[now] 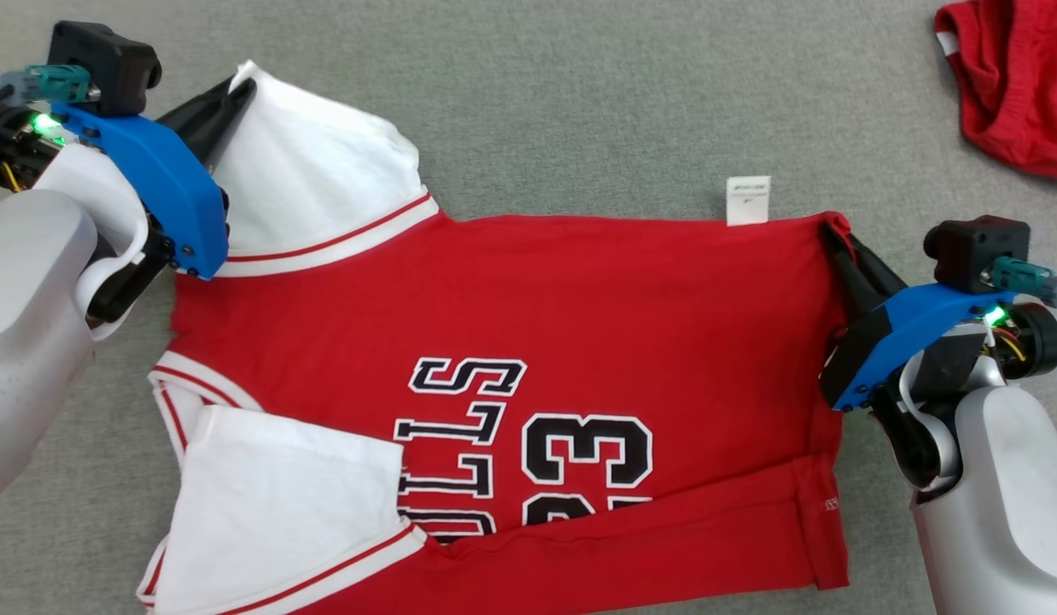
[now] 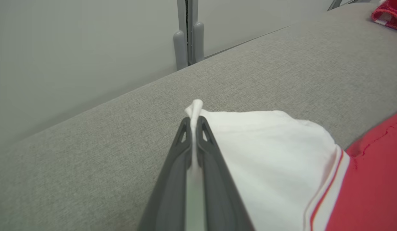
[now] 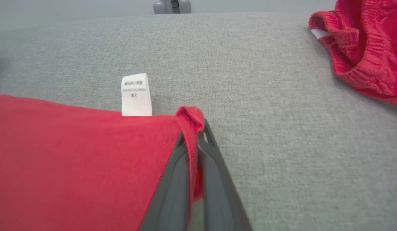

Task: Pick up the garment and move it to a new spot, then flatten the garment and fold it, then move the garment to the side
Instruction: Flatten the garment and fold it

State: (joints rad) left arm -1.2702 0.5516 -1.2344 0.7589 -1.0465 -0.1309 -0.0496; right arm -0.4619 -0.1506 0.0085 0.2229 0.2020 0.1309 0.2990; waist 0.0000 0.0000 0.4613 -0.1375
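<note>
While the garment (image 1: pixel 580 325) lies spread on the grey desk (image 1: pixel 580 85), its long axis runs left to right between my tools. My left tool (image 1: pixel 236 92) pinches the far white sleeve (image 1: pixel 324 171) at its corner; my right tool (image 1: pixel 833 237) pinches the far red hem corner. Judgement: the held far edge lies beyond the body, so the fold draws toward me.

A red cloth (image 3: pixel 362 54) is lying crumpled on the grey surface (image 3: pixel 275 134), ahead and right of the right fingers (image 3: pixel 214 186), well apart from them.
</note>
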